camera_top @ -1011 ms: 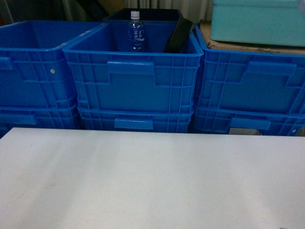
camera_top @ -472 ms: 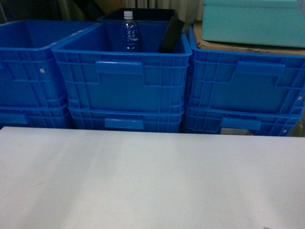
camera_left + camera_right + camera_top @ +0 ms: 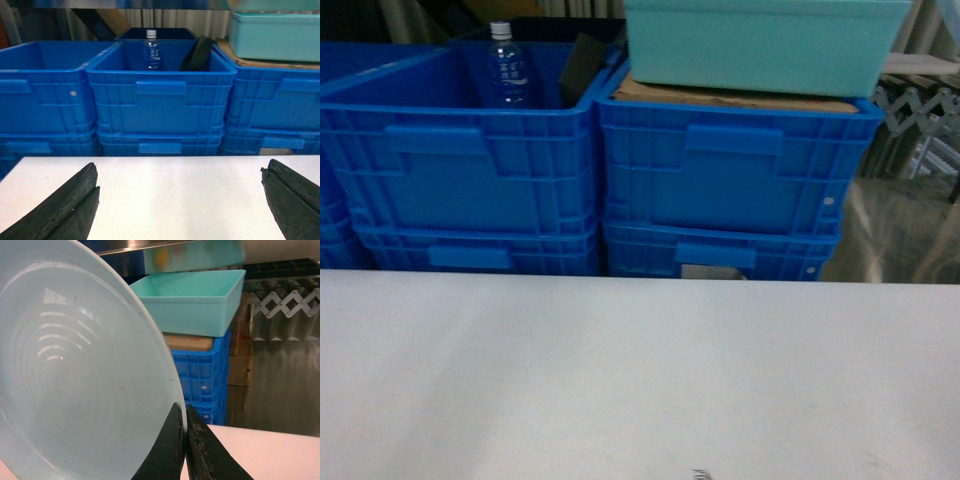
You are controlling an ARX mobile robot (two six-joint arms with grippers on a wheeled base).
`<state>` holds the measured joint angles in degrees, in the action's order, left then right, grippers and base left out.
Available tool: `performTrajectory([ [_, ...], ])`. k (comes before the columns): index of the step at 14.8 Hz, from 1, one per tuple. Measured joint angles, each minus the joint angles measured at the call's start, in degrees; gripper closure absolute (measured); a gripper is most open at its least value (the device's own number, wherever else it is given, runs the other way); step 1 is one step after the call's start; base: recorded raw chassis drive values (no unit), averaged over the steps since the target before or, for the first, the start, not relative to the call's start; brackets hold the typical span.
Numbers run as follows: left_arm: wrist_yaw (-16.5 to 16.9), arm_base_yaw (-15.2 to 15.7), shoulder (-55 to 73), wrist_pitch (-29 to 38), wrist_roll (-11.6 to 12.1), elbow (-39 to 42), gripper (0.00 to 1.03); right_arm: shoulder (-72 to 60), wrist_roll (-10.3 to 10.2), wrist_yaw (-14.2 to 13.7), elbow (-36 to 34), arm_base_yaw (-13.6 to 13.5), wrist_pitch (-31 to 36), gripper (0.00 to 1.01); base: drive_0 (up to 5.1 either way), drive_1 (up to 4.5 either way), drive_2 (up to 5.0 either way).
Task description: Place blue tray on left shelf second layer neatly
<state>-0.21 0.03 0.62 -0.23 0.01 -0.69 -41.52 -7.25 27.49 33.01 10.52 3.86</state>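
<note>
My right gripper [image 3: 184, 440] is clamped on the blue tray [image 3: 80, 375], its 2 dark fingers [image 3: 167, 450] pinched together over the tray's rim at the lower right edge. The tray stands nearly on edge in the right wrist view, its pale ringed face filling the left half of that picture, lifted above the white tabletop [image 3: 265, 450]. Neither the tray nor either gripper shows in the head view.

My left gripper [image 3: 180, 207] is spread wide with nothing between its fingers: 1 dark finger [image 3: 60, 210] sits at the lower left of its wrist view and the other at the lower right, both above the bare tabletop [image 3: 175, 190].

Past the far edge of the tabletop [image 3: 640, 370] stand stacks of deep-blue ribbed crates [image 3: 730, 180], 2 high in each stack. In the head view 1 stack is left of centre and another just right of it, touching side by side. The open top crate on the left [image 3: 460, 150] holds a clear water bottle [image 3: 507, 65] standing upright with a white cap, and a dark flat object [image 3: 585, 60] leaning at the right inner wall. On the right stack a brown cardboard sheet [image 3: 720, 97] lies across the top crate, and a pale turquoise rectangular box [image 3: 760, 40] rests on it. To the far right, beyond the crates, a grey folding lattice [image 3: 920, 120] is partly visible.
</note>
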Motion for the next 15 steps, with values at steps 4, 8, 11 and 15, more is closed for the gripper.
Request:
performTrajectory([
  [4,0.2,0.0,0.0,-0.2,0.0,0.0,0.05,0.0,0.0,0.0,0.0,0.0,0.0,0.99,0.0,0.00,0.0],
  [8,0.1,0.0,0.0,0.0,0.0,0.0,0.05,0.0,0.0,-0.1,0.0,0.0,0.0,0.99,0.0,0.00,0.0],
  [11,0.2,0.0,0.0,0.0,0.0,0.0,0.05,0.0,0.0,-0.1,0.0,0.0,0.0,0.99,0.0,0.00,0.0],
  [15,0.5,0.0,0.0,0.1,0.0,0.0,0.05,0.0,-0.2,-0.5,0.0,0.1,-0.1,0.99,3.3,-4.17,-4.2],
])
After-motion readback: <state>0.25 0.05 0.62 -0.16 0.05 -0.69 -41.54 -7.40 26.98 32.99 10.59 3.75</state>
